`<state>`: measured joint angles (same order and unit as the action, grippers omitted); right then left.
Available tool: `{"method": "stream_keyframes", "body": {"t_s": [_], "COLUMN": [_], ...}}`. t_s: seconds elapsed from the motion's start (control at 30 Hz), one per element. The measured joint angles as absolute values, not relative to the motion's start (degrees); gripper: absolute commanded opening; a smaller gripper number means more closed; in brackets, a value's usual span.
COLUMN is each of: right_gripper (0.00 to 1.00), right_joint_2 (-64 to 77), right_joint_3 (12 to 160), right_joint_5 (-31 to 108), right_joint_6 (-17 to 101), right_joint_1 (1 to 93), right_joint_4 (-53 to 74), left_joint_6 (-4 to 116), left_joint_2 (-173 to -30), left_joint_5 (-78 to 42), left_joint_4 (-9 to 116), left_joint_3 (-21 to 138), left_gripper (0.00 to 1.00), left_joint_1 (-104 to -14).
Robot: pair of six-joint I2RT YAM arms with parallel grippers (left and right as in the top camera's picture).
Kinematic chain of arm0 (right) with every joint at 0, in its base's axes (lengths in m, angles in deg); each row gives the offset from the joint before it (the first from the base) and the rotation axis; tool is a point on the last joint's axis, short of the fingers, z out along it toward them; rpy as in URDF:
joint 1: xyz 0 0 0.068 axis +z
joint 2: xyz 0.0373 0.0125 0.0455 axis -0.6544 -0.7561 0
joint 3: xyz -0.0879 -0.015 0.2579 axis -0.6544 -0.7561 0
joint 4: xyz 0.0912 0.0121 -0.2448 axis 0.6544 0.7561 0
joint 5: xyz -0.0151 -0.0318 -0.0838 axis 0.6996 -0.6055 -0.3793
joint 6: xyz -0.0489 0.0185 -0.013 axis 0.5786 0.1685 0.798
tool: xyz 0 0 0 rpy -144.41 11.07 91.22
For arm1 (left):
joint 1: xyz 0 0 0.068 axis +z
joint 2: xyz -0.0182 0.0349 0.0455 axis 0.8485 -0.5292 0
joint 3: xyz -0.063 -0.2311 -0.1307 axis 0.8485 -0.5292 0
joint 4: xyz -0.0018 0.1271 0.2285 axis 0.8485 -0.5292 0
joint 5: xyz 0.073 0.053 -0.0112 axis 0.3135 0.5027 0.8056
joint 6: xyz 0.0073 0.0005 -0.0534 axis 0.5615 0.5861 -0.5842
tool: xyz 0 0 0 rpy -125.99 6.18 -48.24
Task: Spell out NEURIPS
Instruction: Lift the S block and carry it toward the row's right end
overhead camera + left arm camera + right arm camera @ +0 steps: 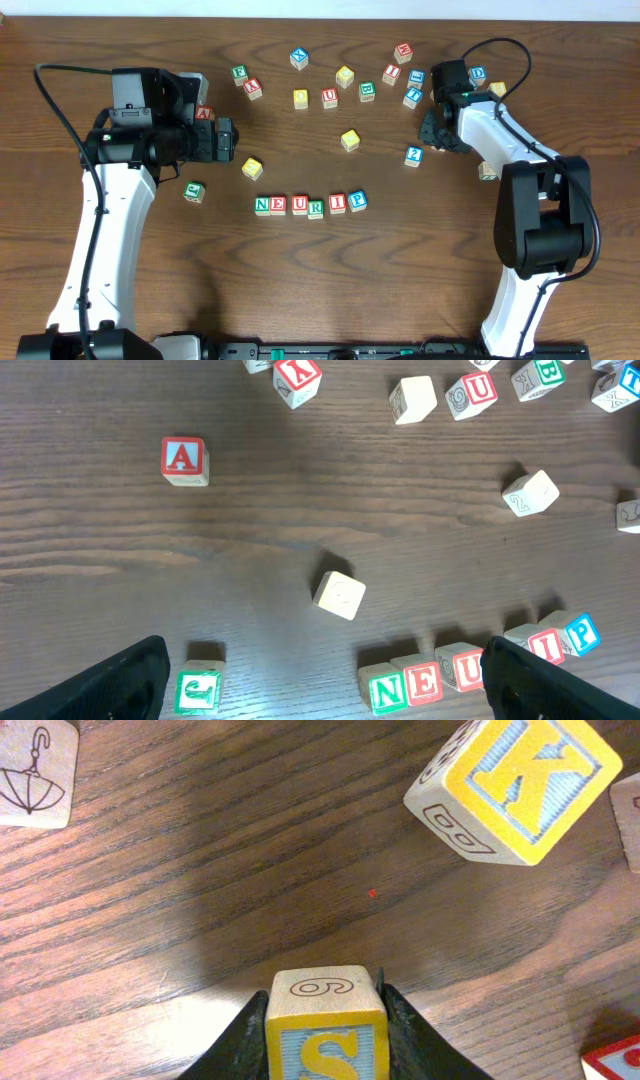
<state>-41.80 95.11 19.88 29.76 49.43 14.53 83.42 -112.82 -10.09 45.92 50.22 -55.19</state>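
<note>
The S cube [326, 1010] sits right at the right gripper [327, 1032], yellow S facing up toward the camera. Both fingers [245, 1035] press against its sides, so the jaws are closed part-way on it. Whether it rests on the table [250, 890] or is just off it I cannot tell. Ahead of this gripper and to its right lies the K cube [520, 785], tilted. Ahead to its left is the umbrella cube [35, 770]. Both are apart from the fingers.

The row [310, 204] reads N, E, U, R, I, P and lies well away from the right gripper, nearer the left arm.

The left gripper [322, 660] is spread wide and holds nothing. Under its span are a green cube [198, 690] by one finger and the row's N [388, 690] and E [422, 682]. A plain cube [340, 595] lies just ahead, and the A cube [184, 460] farther ahead to the left.
</note>
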Motion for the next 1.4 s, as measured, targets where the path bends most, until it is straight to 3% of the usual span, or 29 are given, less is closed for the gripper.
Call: {"method": "stream_keyframes", "body": {"t_s": [0.3, 0.93, 1.4], "right_gripper": [0.23, 0.22, 0.25], "right_joint_2": [-41.8, -41.28, -25.8], "right_joint_3": [95.16, 95.42, 95.46], "right_joint_5": [19.88, 19.96, 20.1], "right_joint_6": [29.79, 31.12, 34.09], "right_joint_1": [49.43, 49.43, 51.4], "right_joint_4": [14.62, 16.04, 21.53], "left_joint_6": [83.42, 83.42, 83.42], "left_joint_2": [-112.82, -112.82, -112.82], "left_joint_5": [-10.09, -10.09, -10.09], "left_joint_4": [45.92, 45.92, 45.92], "left_joint_3": [50.22, 50.22, 50.22], "left_gripper": [0.98, 0.98, 0.98], "left_joint_1": [-55.19, -55.19, -55.19]}}
